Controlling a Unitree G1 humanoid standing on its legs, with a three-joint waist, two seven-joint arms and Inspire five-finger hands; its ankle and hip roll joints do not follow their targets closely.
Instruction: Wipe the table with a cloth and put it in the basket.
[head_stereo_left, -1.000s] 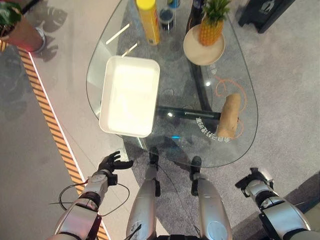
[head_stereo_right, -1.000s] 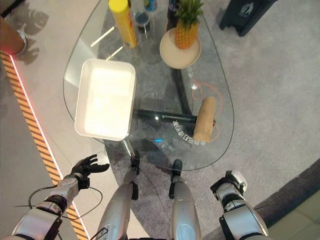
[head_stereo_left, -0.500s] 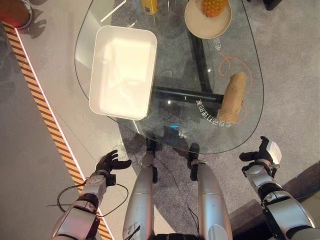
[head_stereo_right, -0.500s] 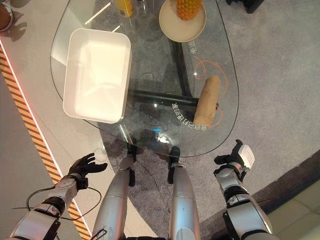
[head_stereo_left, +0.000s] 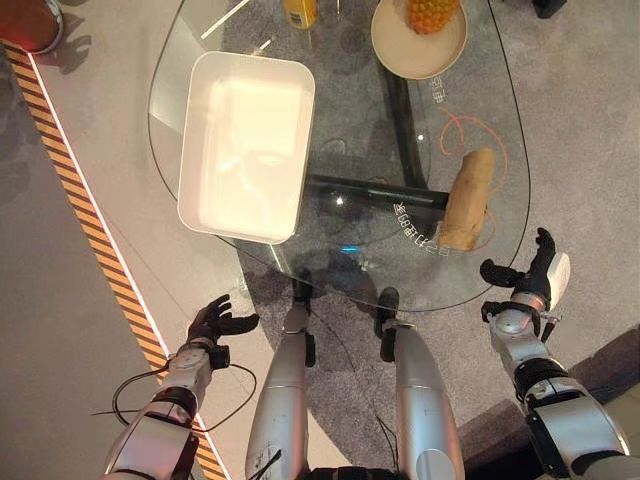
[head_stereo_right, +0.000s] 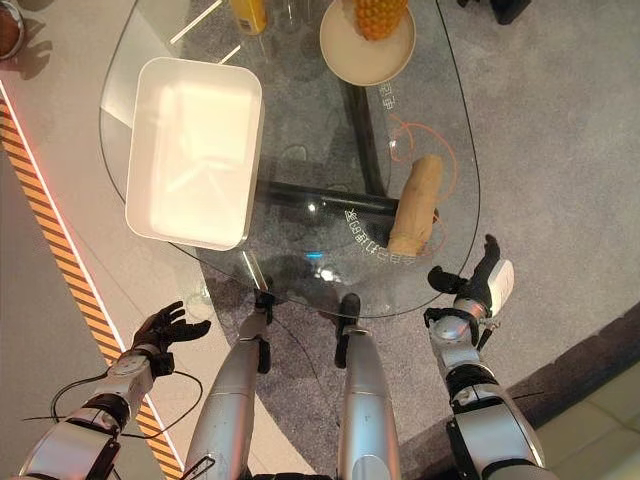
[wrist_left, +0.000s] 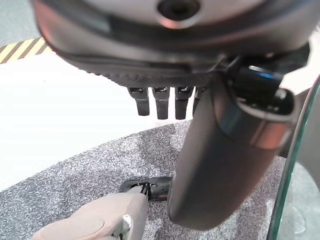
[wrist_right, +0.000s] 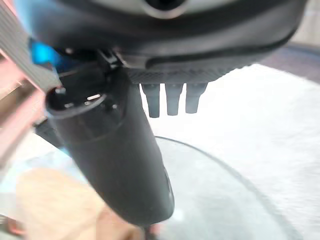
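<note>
A rolled tan cloth (head_stereo_left: 468, 200) lies on the glass table (head_stereo_left: 345, 115) near its right front edge. The white rectangular basket (head_stereo_left: 187, 150) stands empty on the table's left side. My right hand (head_stereo_left: 536, 276) is open, raised just off the table's front right rim, a short way below the cloth and apart from it. In the right wrist view its fingers (wrist_right: 172, 100) point over the glass, and the cloth (wrist_right: 47, 200) shows past the thumb. My left hand (head_stereo_left: 212, 321) hangs open over the floor, below the table's left front edge.
A round plate (head_stereo_left: 396, 40) with a pineapple (head_stereo_left: 430, 12) sits at the table's far side, with a yellow bottle (head_stereo_left: 299, 11) to its left. A black and orange striped strip (head_stereo_left: 90, 240) runs along the floor on the left.
The camera tilted down a second ago. Since then my right hand has risen forward, open, toward the table's rim near the cloth. The left hand has hardly moved.
</note>
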